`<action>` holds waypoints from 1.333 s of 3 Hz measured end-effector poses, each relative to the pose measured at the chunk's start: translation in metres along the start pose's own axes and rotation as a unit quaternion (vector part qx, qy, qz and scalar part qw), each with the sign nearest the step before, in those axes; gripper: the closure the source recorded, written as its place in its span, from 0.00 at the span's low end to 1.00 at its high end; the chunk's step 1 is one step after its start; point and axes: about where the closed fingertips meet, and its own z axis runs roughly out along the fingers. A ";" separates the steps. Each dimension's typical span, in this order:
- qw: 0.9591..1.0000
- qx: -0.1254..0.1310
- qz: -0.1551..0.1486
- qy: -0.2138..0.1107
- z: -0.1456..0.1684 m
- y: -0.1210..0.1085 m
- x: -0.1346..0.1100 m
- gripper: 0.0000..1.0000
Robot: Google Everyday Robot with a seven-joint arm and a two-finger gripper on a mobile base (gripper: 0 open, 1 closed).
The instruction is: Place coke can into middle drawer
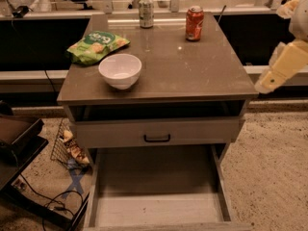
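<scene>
The coke can (194,23), red-orange with a silver top, stands upright at the back right of the cabinet top (192,76). The middle drawer (156,177) is pulled out at the bottom of the view, its bare flat floor showing with nothing in it. My gripper (269,78) hangs at the right edge of the view, beside the cabinet's right front corner. It is well apart from the can and holds nothing that I can see.
A silver-grey can (146,11) stands at the back middle. A green snack bag (96,46) and a white bowl (120,71) lie on the left half. A closed drawer front with a black handle (157,138) sits above the open drawer. A wire basket (67,146) and cables lie on the floor at left.
</scene>
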 end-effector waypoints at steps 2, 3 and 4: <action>0.978 0.097 0.099 -0.156 0.059 -0.110 0.013 0.00; 0.952 0.140 0.133 -0.238 0.088 -0.152 0.003 0.00; 0.907 0.177 0.194 -0.330 0.117 -0.173 -0.016 0.00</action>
